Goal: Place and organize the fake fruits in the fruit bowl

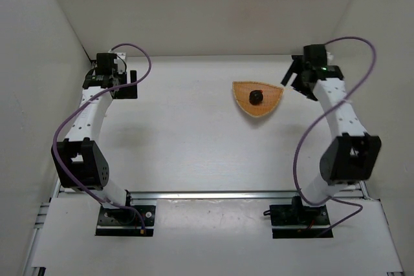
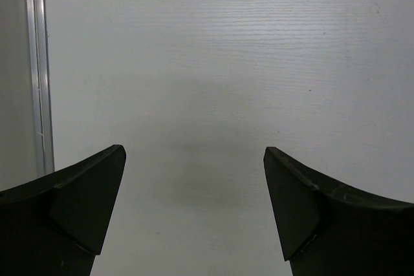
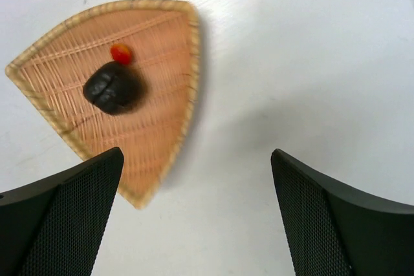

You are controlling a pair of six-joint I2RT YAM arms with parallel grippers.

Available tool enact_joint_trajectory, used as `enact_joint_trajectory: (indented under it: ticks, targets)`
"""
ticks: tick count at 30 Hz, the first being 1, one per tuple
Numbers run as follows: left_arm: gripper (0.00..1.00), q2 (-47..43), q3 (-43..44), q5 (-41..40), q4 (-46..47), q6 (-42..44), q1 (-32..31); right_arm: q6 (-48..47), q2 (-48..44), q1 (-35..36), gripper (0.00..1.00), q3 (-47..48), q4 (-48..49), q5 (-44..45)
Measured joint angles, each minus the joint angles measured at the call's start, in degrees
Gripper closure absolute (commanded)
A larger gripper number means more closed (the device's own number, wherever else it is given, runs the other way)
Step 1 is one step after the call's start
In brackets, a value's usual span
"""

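Overhead, the basket [image 1: 242, 91] lies near the far edge of the table [image 1: 194, 140], right of its middle, with the dark lump [image 3: 114, 88] resting near the centre of the weave and the red ball [image 3: 121, 53] just beside it, perhaps touching. My right claw [image 3: 197, 159] hangs released, jaws spread wide with nothing between them, over bare tabletop just off the basket's straight right edge; one of its fingers [image 3: 65, 218] overlaps the basket's pointed corner in the wrist view. My left claw [image 2: 194, 153] is likewise released and empty, parked near the far left corner, well apart from everything. Both fruits look placed to me, so I judge the step in hand to be a clean retreat. I would lift the right arm straight up before drawing it toward the near edge, since a sideways sweep could clip that corner, tilt the light wicker and roll the small ball off the weave.
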Motion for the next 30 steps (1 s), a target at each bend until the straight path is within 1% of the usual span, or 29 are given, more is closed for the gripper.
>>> enact_joint_trajectory:
  ticks: [3,5,9,14,17,22,30]
  targets:
    - [0.01,-0.2,-0.1,-0.2,-0.1,-0.1,1.0,0.1,-11.6,-6.3,0.01,-7.5,0.3,-2.0]
    - [0.01,-0.9,-0.5,-0.8,-0.1,-0.3,2.1,0.1,-17.7,-10.2,0.01,-12.7,0.4,-2.3]
    - [0.01,-3.1,-2.3,-2.6,-0.2,-0.7,3.9,-0.1,-24.9,-12.7,0.01,-22.3,0.0,-3.8]
    - [0.01,-7.1,-5.0,-4.3,-0.9,-1.1,5.3,-0.6,-30.7,-14.9,0.01,-30.5,-1.1,-6.0]
    - [0.01,-10.2,-7.1,-5.1,-1.2,-1.1,6.0,-0.6,-34.5,-16.9,0.01,-33.2,-1.4,-6.1]
    - [0.01,-14.5,-9.7,-5.7,-1.7,-1.1,7.4,-0.5,-38.3,-18.8,0.01,-34.8,-1.4,-6.1]
    - [0.01,-15.8,-10.9,-6.1,-3.0,-1.1,7.5,-0.4,-40.4,-19.0,0.01,-36.7,-1.6,-5.6]
